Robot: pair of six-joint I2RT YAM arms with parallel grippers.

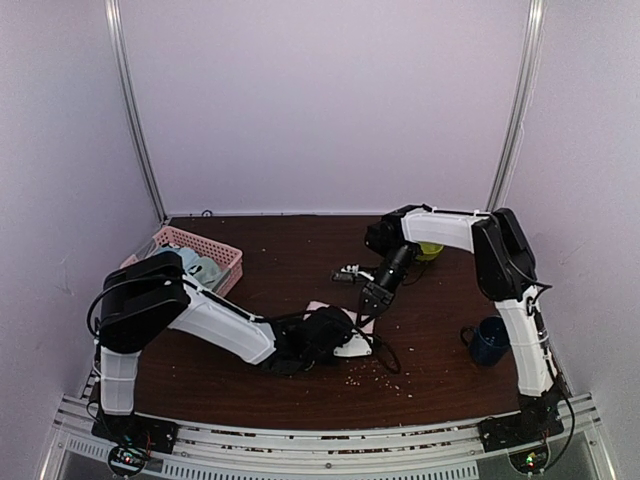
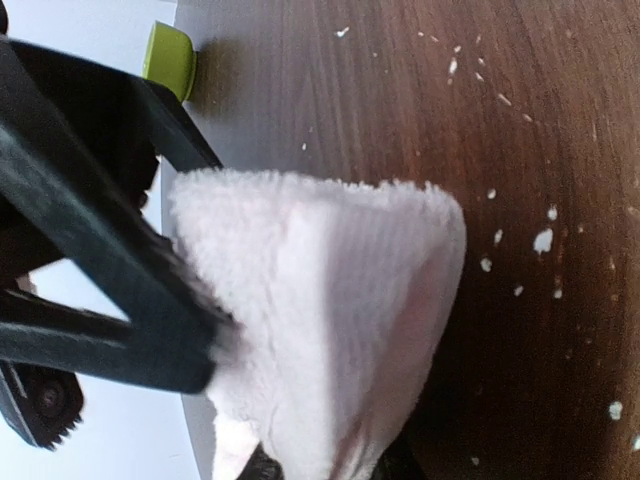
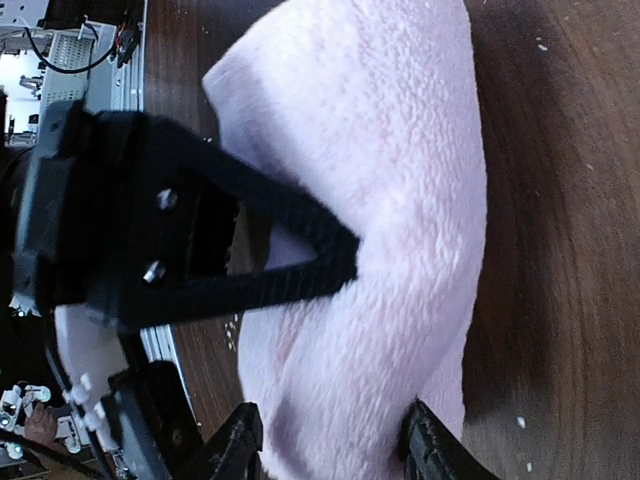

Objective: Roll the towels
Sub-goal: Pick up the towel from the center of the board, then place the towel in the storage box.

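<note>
Far left on the dark wooden table (image 1: 290, 250) stands a pink slotted basket (image 1: 228, 262). It holds soft rolled cloths: pale blue-grey towels (image 1: 186, 257) and, just right of them, what looks like the sage green towel (image 1: 207, 269).

Moving right, the left arm reaches low across the near part of the table to its middle. The left gripper (image 2: 330, 470) is closed on the pale pink towel (image 2: 340, 320), and the cloth narrows where it passes between the two fingertips. This towel sits at the table's middle, folded into a thick soft wedge that rests on the wood, outside any container. White crumbs (image 2: 543, 240) are scattered on the table around it.

From the right, the right arm bends down to the same towel. The right gripper (image 3: 335, 455) has its jaws spread wide, one finger on each side of the pink cloth, not pinching it. One black finger of the left gripper presses into the towel's side.

Further right, at the far side, a yellow-green bowl (image 1: 431, 250) sits partly hidden behind the right arm; its contents cannot be seen. Near the right edge stands a dark blue mug (image 1: 489, 341), upright, handle to the left, its inside too dark to tell.
</note>
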